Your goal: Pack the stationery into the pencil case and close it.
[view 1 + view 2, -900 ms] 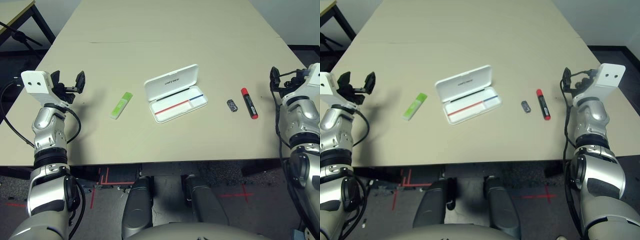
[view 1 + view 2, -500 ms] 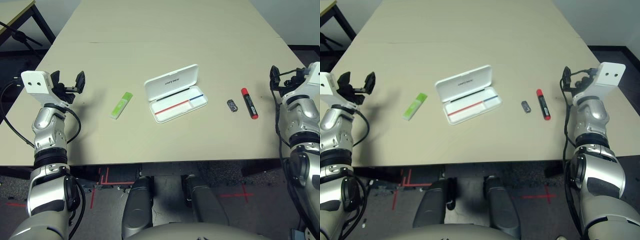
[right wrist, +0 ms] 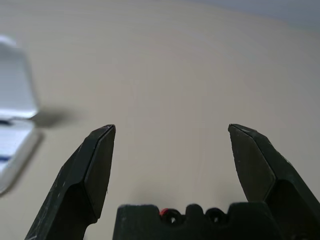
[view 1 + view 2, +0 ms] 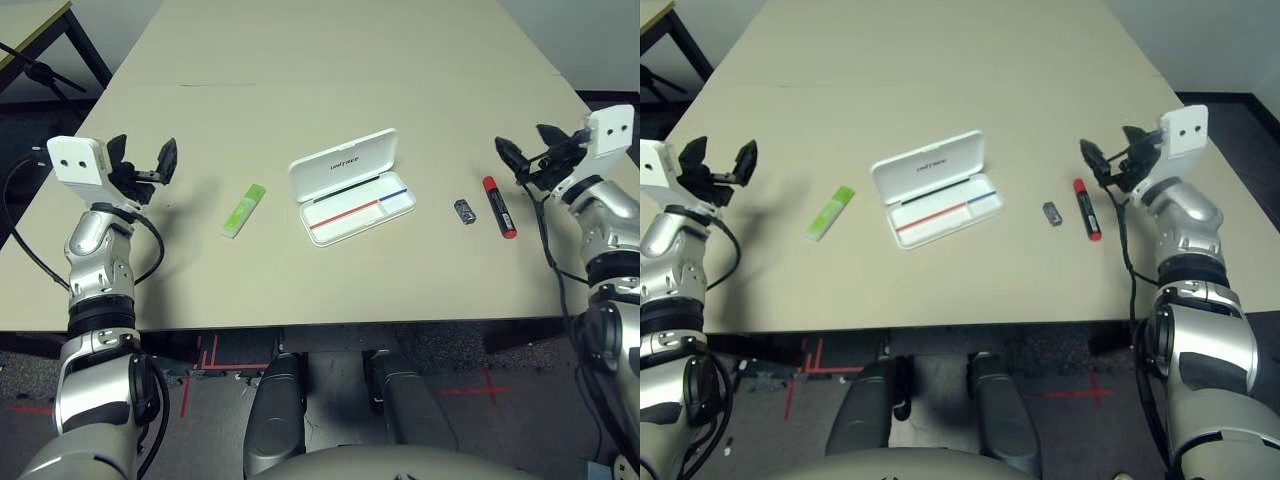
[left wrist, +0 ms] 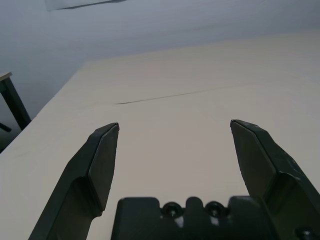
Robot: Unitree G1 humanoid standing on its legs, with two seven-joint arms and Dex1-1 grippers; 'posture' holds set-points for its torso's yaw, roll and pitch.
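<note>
- Case (image 4: 350, 185) is seen open at mid-surface (image 4: 330, 60).
- Green bar (image 4: 243, 210) is laid to its left; grey piece (image 4: 463, 210) and marker (image 4: 498, 205) to its right.
- Left end effector (image 4: 140, 165) and right end effector (image 4: 528, 152) are held apart, empty.

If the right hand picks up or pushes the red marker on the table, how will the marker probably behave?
The red marker looks like a rigid, round barrel, so it should stay stiff but may roll sideways if nudged across its length. Its smooth plastic surface could slip between the fingers. It seems small and slim, so probably light. It lies close beside the small dark grey piece, which a push might bump.
</note>
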